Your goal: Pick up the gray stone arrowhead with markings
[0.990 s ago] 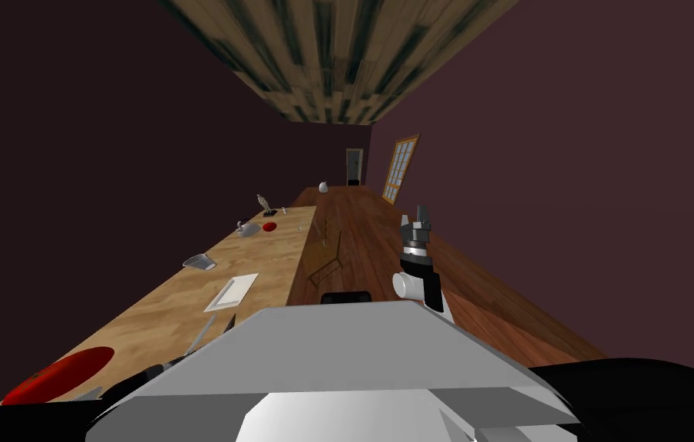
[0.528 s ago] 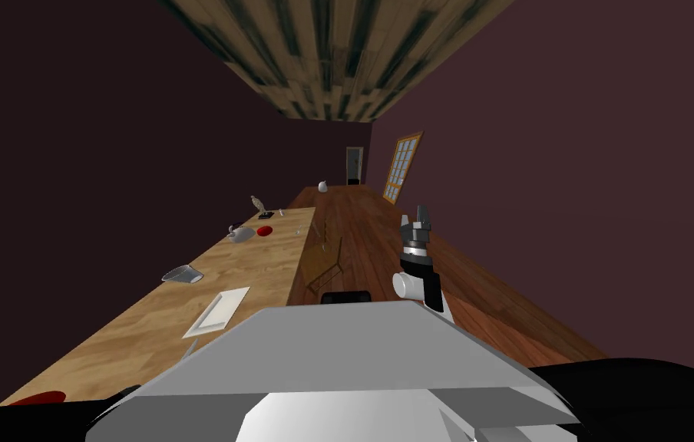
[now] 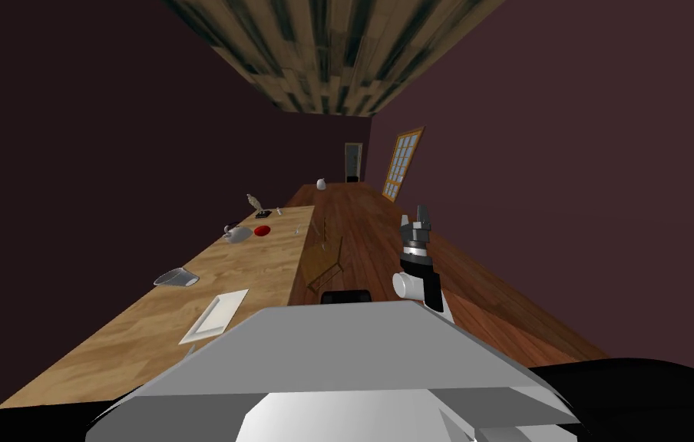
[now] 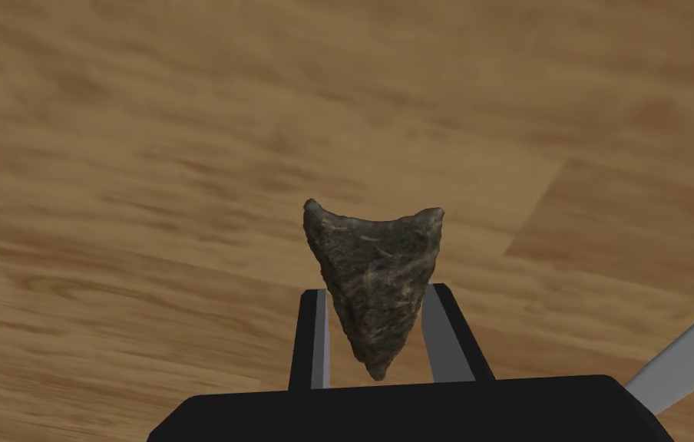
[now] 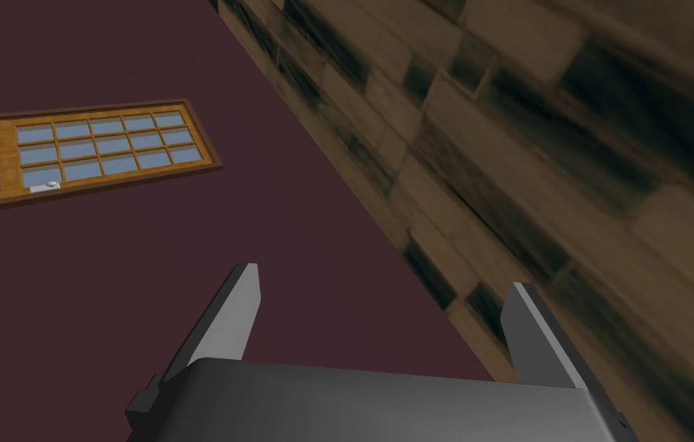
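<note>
Evidently clamps the grey stone arrowhead (image 4: 372,261) between the narrowed fingers of the left gripper (image 4: 375,293) over the wooden table (image 4: 146,153). Holds the right gripper (image 5: 384,278) wide and empty, raised well apart. Seems nearly done: grasp made, only lifting clear left, contact with the wood impossible to judge.

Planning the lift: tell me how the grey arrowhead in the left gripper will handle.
Likely rigid: the arrowhead looks like rough, chipped stone, so it shouldn't flex. Its tapered sides meet the left gripper's fingers at the narrow end, so it might slip or pivot. The rough surface probably aids grip.
</note>
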Tool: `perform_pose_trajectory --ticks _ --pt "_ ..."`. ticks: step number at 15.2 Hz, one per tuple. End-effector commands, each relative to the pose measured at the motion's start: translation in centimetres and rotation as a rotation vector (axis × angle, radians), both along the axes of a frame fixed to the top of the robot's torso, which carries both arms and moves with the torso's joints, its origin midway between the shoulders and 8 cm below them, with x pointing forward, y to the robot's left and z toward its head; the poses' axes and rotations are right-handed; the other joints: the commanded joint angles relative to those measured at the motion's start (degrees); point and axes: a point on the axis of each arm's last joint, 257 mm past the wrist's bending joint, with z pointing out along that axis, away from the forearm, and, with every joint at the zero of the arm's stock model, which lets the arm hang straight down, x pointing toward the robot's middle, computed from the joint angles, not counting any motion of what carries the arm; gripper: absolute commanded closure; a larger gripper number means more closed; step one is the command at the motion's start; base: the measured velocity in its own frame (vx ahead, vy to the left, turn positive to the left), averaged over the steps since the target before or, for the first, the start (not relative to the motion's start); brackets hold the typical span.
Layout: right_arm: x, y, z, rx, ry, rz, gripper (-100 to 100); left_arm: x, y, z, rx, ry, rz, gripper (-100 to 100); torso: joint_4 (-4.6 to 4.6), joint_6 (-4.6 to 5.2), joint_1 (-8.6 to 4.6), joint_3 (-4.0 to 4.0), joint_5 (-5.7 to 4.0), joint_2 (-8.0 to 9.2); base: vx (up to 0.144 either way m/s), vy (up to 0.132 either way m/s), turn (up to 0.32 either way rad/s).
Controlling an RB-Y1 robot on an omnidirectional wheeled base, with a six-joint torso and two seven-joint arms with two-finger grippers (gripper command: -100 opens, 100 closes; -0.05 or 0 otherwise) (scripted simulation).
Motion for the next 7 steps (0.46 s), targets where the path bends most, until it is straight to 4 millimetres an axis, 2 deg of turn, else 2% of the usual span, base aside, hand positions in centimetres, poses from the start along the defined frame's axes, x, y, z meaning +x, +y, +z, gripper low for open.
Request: perform_pose_trajectory --ticks 1,3,6,7 --pt "0.0 0.0 0.0 0.000 0.000 0.000 0 0.0 0.0 0.0 0.000 0.000 0.000 100 0.00 0.00 0.00 0.00 0.00 0.00 -0.002 0.005 -0.002" --pt "0.0 0.0 0.0 0.000 0.000 0.000 0 0.1 -0.1 0.0 -0.004 -0.002 -0.001 100 -0.02 -0.02 0.10 -0.03 0.10 -0.03 0.000 0.000 0.000" --pt "0.0 0.0 0.0 0.000 0.000 0.000 0 -0.2 1.0 1.5 -0.003 0.012 -0.009 100 -0.05 -0.05 0.08 -0.06 0.07 -0.09 0.019 -0.032 0.057" --pt "0.0 0.0 0.0 0.000 0.000 0.000 0 0.0 0.6 1.1 -0.003 0.007 -0.008 100 -0.05 -0.05 0.04 -0.08 0.06 -0.11 0.014 -0.021 0.026"
